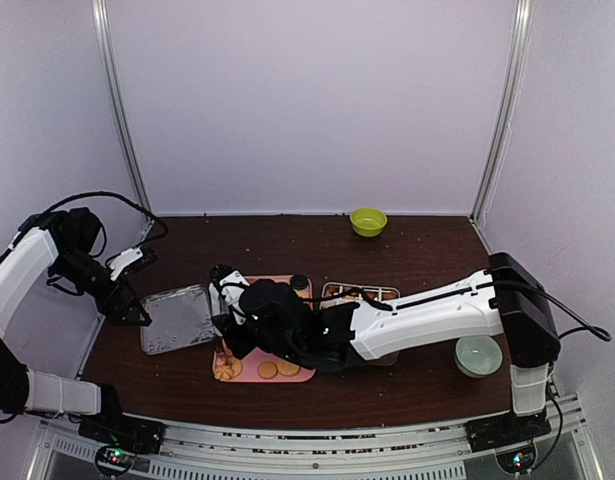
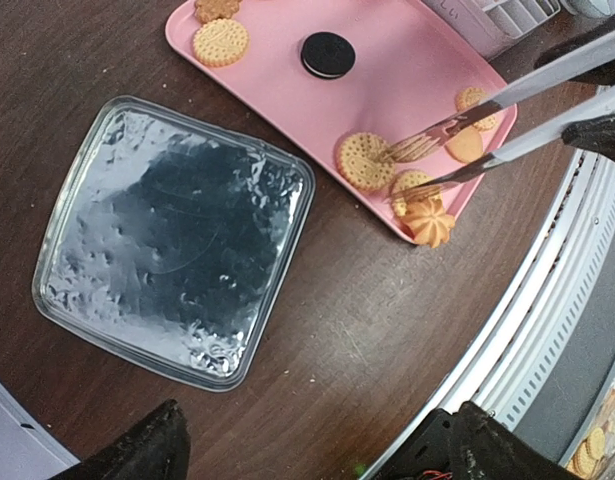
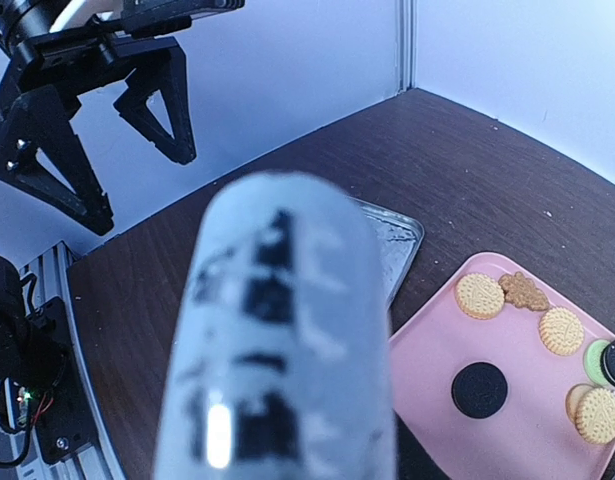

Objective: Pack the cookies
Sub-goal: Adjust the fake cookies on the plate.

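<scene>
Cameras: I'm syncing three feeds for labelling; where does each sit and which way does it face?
Top external: above and behind the bases, looking down on the table; both arms show, left gripper and right gripper.
Left wrist: above the foil tray, facing straight down; its own fingertips at the bottom edge, tongs at right.
Right wrist: low over the pink tray, facing the open left gripper; a blurred pale shape fills the foreground.
Shared: both wrist views show the black cookie.

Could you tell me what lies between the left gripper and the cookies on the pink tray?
An empty foil container sits between the left gripper and the cookies on the pink tray; the top view shows it.
</scene>
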Robot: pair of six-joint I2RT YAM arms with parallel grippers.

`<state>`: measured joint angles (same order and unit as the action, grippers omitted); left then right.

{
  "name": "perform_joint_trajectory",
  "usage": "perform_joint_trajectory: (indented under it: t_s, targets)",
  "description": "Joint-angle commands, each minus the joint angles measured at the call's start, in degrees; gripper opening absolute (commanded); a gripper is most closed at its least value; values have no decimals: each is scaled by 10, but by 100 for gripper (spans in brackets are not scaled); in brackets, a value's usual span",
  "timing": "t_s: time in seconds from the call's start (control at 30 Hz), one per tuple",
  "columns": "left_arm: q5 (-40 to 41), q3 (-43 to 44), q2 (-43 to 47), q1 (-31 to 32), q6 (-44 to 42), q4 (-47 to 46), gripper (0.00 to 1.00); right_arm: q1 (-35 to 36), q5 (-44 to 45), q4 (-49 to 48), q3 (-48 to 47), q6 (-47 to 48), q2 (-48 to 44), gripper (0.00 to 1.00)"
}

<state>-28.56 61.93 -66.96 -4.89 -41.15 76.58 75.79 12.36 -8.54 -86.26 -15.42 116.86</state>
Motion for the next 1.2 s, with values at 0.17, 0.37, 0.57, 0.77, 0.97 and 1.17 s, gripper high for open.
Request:
perform_joint_trajectory:
  t_s: [0.17,0.37,0.57,0.77,0.97,1.17]
  targets:
    - [-1,9,8,-4,11,4,92,19,23,-4,25,1,-29,38]
    - [0,9,11,-5,8,6,92,21,59,8,14,20,-45,38]
    - [1,6,12,-5,2,5,92,24,95,31,-4,45,-55,38]
    - [2,5,13,-5,0,2,92,42,92,32,-7,63,-73,38]
    - [3,1,12,-5,-1,1,92,63,55,35,-36,75,-65,37]
    - [7,-1,19,-4,-2,1,92,72,25,46,-70,79,-36,36]
